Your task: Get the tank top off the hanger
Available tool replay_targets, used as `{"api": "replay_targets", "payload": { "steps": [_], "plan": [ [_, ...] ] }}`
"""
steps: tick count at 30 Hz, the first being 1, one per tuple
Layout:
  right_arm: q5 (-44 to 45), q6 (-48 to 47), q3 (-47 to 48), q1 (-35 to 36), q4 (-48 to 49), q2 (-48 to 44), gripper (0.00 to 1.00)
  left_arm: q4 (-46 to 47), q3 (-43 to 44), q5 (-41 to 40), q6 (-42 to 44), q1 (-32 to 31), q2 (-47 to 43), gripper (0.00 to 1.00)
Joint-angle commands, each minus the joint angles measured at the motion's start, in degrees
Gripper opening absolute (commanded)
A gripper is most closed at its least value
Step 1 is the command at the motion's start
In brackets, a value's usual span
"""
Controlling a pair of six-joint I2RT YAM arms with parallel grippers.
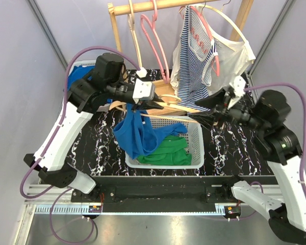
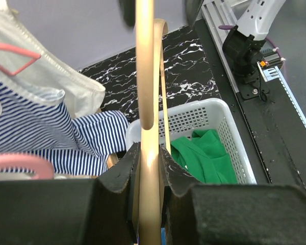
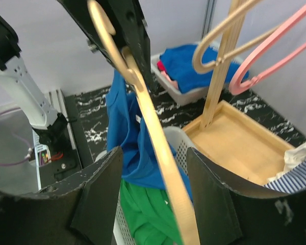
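Observation:
A wooden hanger (image 1: 173, 109) is held level over the white basket (image 1: 196, 153). My left gripper (image 1: 143, 106) is shut on one end of the hanger (image 2: 144, 76), whose bar runs between its jaws (image 2: 149, 153). A blue tank top (image 1: 137, 133) hangs from the hanger near that gripper and trails into the basket. My right gripper (image 1: 206, 109) stands open at the other end. In the right wrist view the hanger (image 3: 158, 148) passes between its open jaws (image 3: 154, 158) with gaps on both sides, and the blue tank top (image 3: 125, 132) hangs beyond.
A green garment (image 1: 168, 150) lies in the basket. Behind it stands a wooden rack (image 1: 143, 7) with pink hangers (image 1: 155, 41) and striped and white tops (image 1: 194, 66). A white bin of blue clothes (image 1: 81, 71) sits at the back left.

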Motion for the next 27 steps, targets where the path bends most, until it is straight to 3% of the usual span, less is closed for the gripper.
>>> {"api": "replay_targets", "payload": {
  "steps": [1, 4, 13, 27],
  "plan": [
    [-1.3, -4.0, 0.1, -0.1, -1.7, 1.4, 0.60, -2.0, 6.2, 1.3, 3.4, -2.5, 1.5, 0.16],
    [0.4, -5.3, 0.3, -0.1, -1.7, 2.0, 0.55, -2.8, 6.5, 1.2, 4.2, -3.4, 2.1, 0.16],
    [-5.8, -4.2, 1.2, 0.0, -1.8, 4.5, 0.57, -3.4, 7.0, 1.0, 4.5, -5.4, 2.6, 0.16],
    [-6.8, -3.6, 1.5, 0.1, -3.1, 6.5, 0.49, -1.0, 10.9, 1.4, 2.0, -5.5, 6.7, 0.15]
  ]
}}
